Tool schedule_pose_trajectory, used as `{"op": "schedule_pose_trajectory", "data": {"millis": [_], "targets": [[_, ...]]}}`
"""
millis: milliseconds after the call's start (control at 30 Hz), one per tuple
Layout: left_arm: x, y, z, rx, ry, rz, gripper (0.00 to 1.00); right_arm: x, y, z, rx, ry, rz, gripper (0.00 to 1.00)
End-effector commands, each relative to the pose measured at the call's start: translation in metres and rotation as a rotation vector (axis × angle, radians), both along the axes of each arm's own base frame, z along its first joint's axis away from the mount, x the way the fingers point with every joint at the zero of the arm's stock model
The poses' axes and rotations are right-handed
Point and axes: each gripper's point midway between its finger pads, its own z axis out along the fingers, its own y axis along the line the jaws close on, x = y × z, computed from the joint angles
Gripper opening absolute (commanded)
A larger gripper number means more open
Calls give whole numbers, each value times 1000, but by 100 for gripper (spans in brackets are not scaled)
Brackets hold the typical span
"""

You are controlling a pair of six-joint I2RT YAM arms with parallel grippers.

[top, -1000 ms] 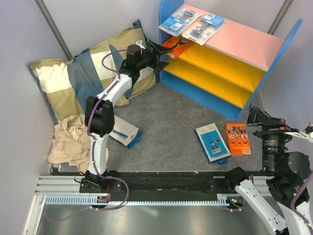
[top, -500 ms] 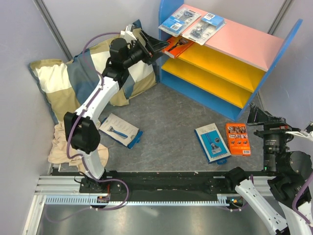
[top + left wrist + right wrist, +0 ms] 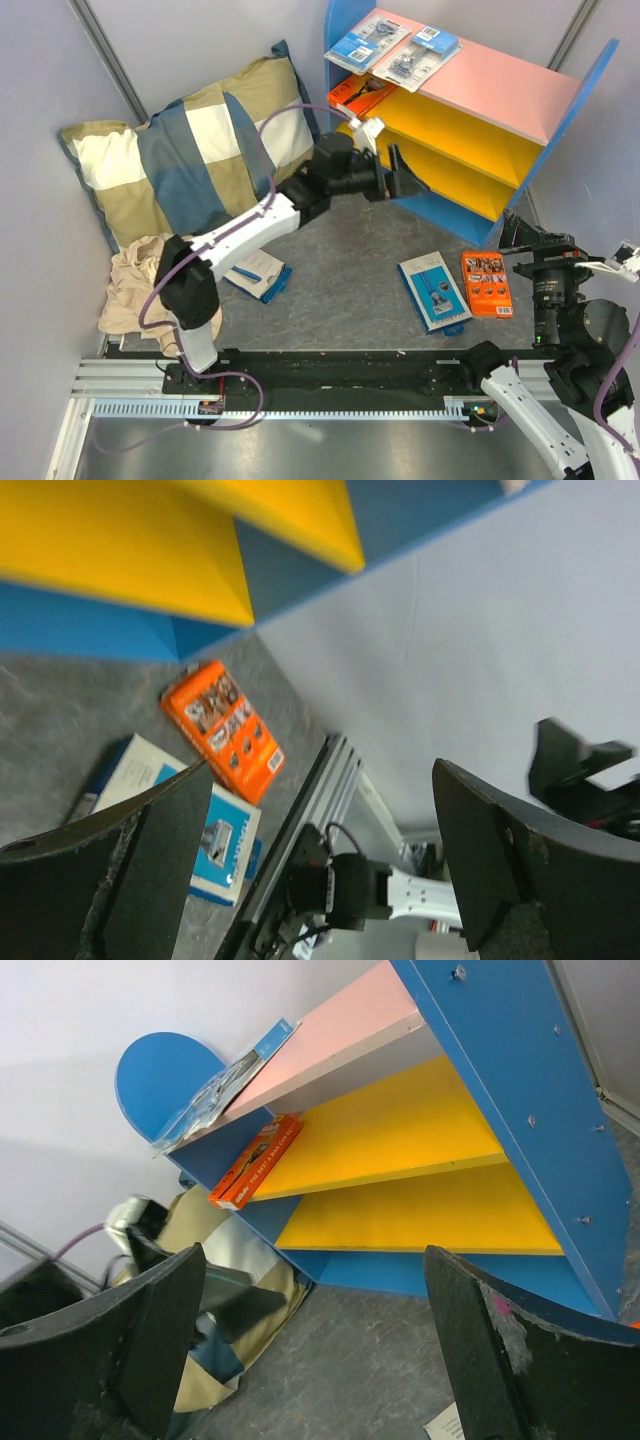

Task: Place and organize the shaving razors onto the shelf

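The right tool (image 3: 520, 232) hovers near the right edge of the desk (image 3: 340, 240), its fingers spread wide and empty. Just left of it an orange razor box (image 3: 487, 283) and a blue-and-white razor box (image 3: 435, 292) lie side by side. Another blue-and-white box (image 3: 255, 272) lies far left, partly under the left arm. Farther on, the left tool (image 3: 415, 182), wide and empty, hangs before the lower yellow boards of the shelf (image 3: 500, 85). A second orange box (image 3: 358, 96) lies on the upper yellow board. On the pink top a blister pack (image 3: 368, 42) lies beside a second blister pack (image 3: 415, 55).
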Motion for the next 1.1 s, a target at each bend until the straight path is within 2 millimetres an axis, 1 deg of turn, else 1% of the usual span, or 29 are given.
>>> {"op": "schedule_pose_trajectory", "data": {"millis": [0,33,67,133,167,233,267,333,367,400,433,467,500,533,567,600,633,667,700,733,767,867,900,933,1000,1033,1067], "targets": [[-17,-32,-51,113,-6,-51,97,0,3,-3,4,8,17,98],[-26,-43,-58,123,-1,-74,97,0,2,-3,5,8,14,98],[-26,-49,-73,146,19,-83,96,0,3,-4,5,9,16,98],[-36,-60,-90,169,36,-102,96,-2,2,-4,4,9,15,98],[-37,-66,-106,190,55,-111,95,-2,1,-4,4,8,12,98],[-46,-75,-120,213,77,-139,95,-3,0,-5,5,10,9,98],[-47,-82,-135,230,95,-150,94,-2,0,-6,3,14,8,98],[-52,-92,-144,241,110,-168,93,-3,0,-6,8,13,9,98],[-53,-96,-158,256,131,-171,92,-3,0,-6,12,12,8,98],[-55,-99,-164,263,140,-179,92,-3,0,-7,12,14,8,98],[-59,-107,-160,253,134,-192,92,-4,-1,-6,14,10,7,98],[-61,-111,-163,255,136,-199,91,-5,-1,-6,15,10,5,98],[-62,-115,-176,273,151,-207,90,-5,-2,-7,16,9,2,98],[-63,-122,-168,258,135,-213,90,-5,-2,-6,17,9,4,98],[-64,-126,-172,261,139,-219,90,-6,-2,-7,18,10,4,98],[-64,-130,-179,269,144,-224,90,-6,-2,-6,18,9,7,98],[-66,-136,-171,259,133,-233,89,-6,-2,-6,18,9,4,98],[-67,-140,-171,258,131,-238,89,-7,-3,-7,16,12,2,98],[-69,-145,-181,270,140,-246,89,-7,-3,-7,17,11,1,98],[-69,-150,-174,262,130,-254,89,-7,-3,-7,20,10,1,98],[-70,-154,-174,262,129,-261,89,-7,-3,-7,17,12,3,98],[-71,-165,-186,280,143,-272,89,-7,-3,-5,19,7,3,98],[-70,-168,-185,274,137,-268,89,-8,-4,-4,20,6,3,98],[-70,-170,-196,287,161,-266,89,-9,-4,-2,22,2,3,98],[-69,-172,-203,289,182,-256,88,-10,-4,-1,17,2,5,98],[-68,-173,-214,301,195,-251,88,-10,-4,-2,14,5,5,98],[-68,-174,-219,305,204,-249,88,-10,-4,0,10,4,5,98]]}}
